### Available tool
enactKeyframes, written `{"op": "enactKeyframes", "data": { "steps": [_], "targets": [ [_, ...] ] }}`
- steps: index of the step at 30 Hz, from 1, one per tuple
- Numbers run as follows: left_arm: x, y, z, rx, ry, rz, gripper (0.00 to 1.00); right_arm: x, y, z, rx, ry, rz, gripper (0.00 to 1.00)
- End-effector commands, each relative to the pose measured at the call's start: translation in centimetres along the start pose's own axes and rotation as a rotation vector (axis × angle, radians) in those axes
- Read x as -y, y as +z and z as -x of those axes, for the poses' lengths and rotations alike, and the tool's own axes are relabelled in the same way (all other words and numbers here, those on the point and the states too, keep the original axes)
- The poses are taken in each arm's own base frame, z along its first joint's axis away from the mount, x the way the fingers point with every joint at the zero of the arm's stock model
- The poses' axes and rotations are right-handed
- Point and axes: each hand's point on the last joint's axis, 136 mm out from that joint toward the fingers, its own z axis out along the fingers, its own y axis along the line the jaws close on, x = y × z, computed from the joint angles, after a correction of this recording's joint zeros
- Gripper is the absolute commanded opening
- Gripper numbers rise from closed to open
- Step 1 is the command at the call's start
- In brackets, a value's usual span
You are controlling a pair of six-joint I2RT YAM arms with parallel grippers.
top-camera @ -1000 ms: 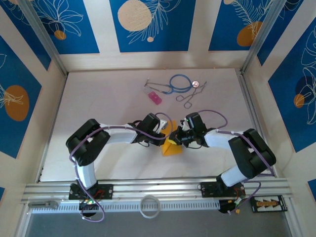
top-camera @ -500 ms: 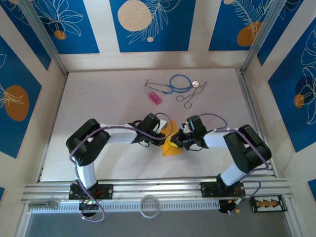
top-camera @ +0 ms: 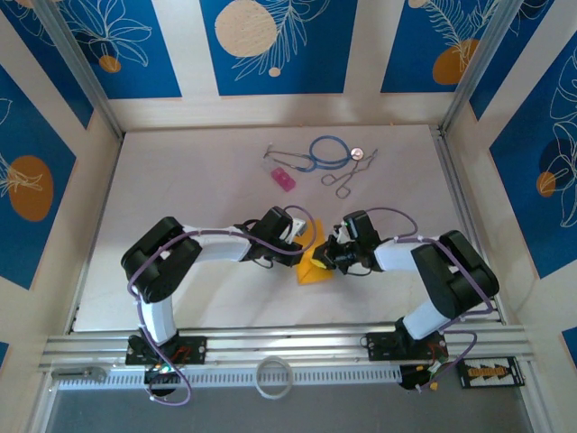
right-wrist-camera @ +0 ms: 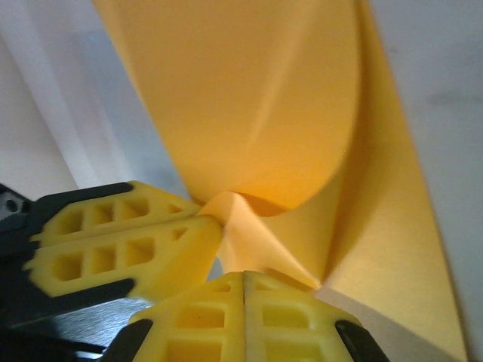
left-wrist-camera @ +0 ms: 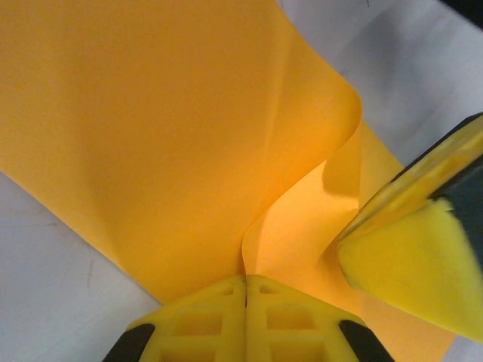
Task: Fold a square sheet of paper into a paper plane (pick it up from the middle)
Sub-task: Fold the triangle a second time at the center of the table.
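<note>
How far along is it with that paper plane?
Done: the sheet of paper is gripped, with the left gripper and the right gripper both shut on it. In hand: bending it into soft curves between them. Left: nearly all the folding; no pointed plane shape yet.

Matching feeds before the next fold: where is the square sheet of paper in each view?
Top external: square sheet of paper at centre, between the left hand and the right hand.
Left wrist: upper left to centre, pinched by the left hand at bottom.
Right wrist: top centre and right, pinched by the right hand.
Shared landmark: yellow fingers shut on it.
</note>
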Motion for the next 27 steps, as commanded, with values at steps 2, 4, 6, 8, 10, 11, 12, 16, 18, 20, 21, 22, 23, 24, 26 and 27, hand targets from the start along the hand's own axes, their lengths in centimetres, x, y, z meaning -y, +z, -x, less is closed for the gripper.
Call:
{"op": "enactKeyframes", "data": {
  "steps": [2,4,6,8,10,11,12,16,18,20,21,22,23,24,26,27],
  "targets": [
    [-1.3,0.9,-2.0,-0.076,-0.013,0.026,0.0,-0.7,-0.3,1.1,0.014,-0.039,-0.02,0.0],
    [-1.3,0.8,-2.0,-0.076,-0.014,0.027,0.0,-0.3,-0.1,1.5,0.03,-0.035,-0.041,0.0],
    [-1.3,0.8,-2.0,-0.076,-0.015,0.027,0.0,0.7,0.0,1.8,0.037,-0.016,-0.08,0.0],
    [-1.3,0.8,-2.0,-0.074,-0.015,0.028,0.0,2.4,0.2,1.9,0.05,0.01,-0.15,0.0],
    [-1.4,0.8,-2.0,-0.075,-0.016,0.029,0.0,3.4,0.3,1.9,0.053,0.018,-0.182,0.0],
    [-1.3,0.8,-2.0,-0.076,-0.014,0.028,0.0,3.7,0.4,1.9,0.05,0.021,-0.192,0.0],
    [-1.4,0.8,-2.0,-0.076,-0.014,0.029,0.0,3.8,0.4,1.8,0.047,0.02,-0.195,0.0],
    [-1.4,0.9,-2.2,-0.081,-0.014,0.032,0.0,2.3,0.1,1.9,0.045,-0.006,-0.161,0.0],
    [-1.4,0.8,-2.1,-0.08,-0.013,0.032,0.0,1.0,-0.4,2.2,0.054,-0.028,-0.132,0.0],
    [-1.5,0.8,-2.2,-0.083,-0.012,0.034,0.0,0.0,-1.0,2.5,0.073,-0.048,-0.108,0.0],
    [-1.5,0.8,-2.2,-0.084,-0.013,0.035,0.0,-0.4,-1.2,2.7,0.079,-0.059,-0.099,0.0],
    [-1.5,0.8,-2.2,-0.083,-0.012,0.035,0.0,-0.6,-1.3,2.9,0.084,-0.067,-0.095,0.0],
    [-1.4,0.8,-2.2,-0.084,-0.012,0.033,0.0,-0.5,-1.3,3.0,0.087,-0.072,-0.102,0.0],
    [-1.5,0.8,-2.2,-0.084,-0.013,0.032,0.0,-0.3,-1.3,3.1,0.089,-0.073,-0.113,0.0],
    [-1.4,0.8,-2.2,-0.08,-0.014,0.031,0.0,0.7,-1.0,3.3,0.09,-0.06,-0.144,0.0],
    [-1.4,0.8,-2.1,-0.08,-0.014,0.029,0.0,1.4,-0.8,3.3,0.089,-0.051,-0.162,0.0]
  ]
}}
